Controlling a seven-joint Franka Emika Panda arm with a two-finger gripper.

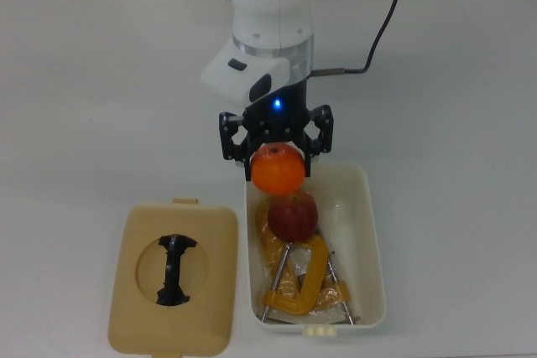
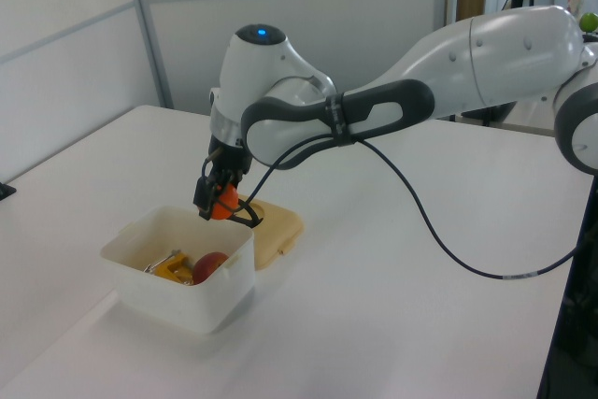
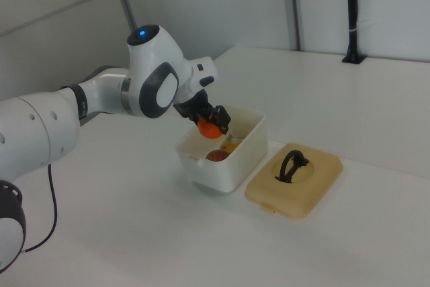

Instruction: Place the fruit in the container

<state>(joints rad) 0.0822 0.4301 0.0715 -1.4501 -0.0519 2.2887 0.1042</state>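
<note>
My gripper (image 1: 278, 165) is shut on a bright orange (image 1: 278, 170), holding it in the air over the upper end of the cream-white container (image 1: 374, 241). The same orange (image 2: 222, 203) hangs just above the tub's rim (image 2: 177, 273) in the left view, and in the right view the orange (image 3: 209, 128) sits over the container (image 3: 228, 159). A dark red apple (image 1: 293, 215) lies inside the tub, directly below the orange in the top view. The apple (image 2: 211, 264) also shows in the left view.
Yellow clamps (image 1: 295, 282) with metal rods lie in the tub under the apple. A flat tan lid (image 1: 173, 278) with a black handle rests on the table at the top view's left of the tub. White tabletop (image 1: 453, 81) surrounds everything.
</note>
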